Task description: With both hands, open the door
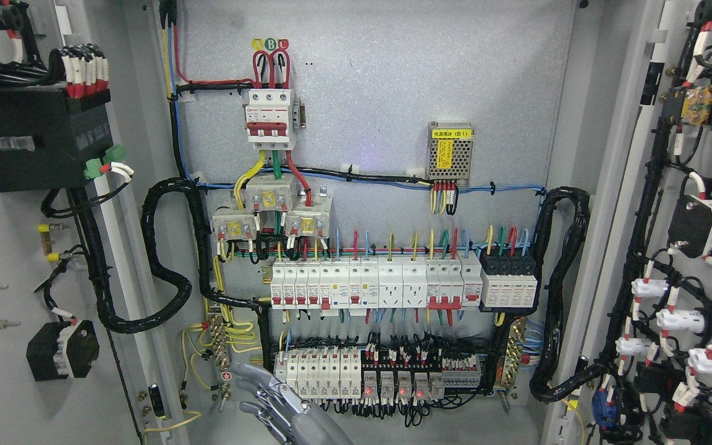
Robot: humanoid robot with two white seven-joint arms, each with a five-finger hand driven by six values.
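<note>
Both doors swung wide: left door [10, 247] far left of hand, right door [696, 247] far right. Right hand [269, 402] low, fingers relaxed, empty. Opening judged done; next: withdraw clear of wiring.

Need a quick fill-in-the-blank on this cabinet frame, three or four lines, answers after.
1. Both cabinet doors stand ____.
2. The three round tags above the top breaker read A, B and ____.
3. The only robot hand visible shows at the ____ edge of the picture.
4. The small power module carries a ____ label.

Answers: open; C; bottom; yellow
</note>
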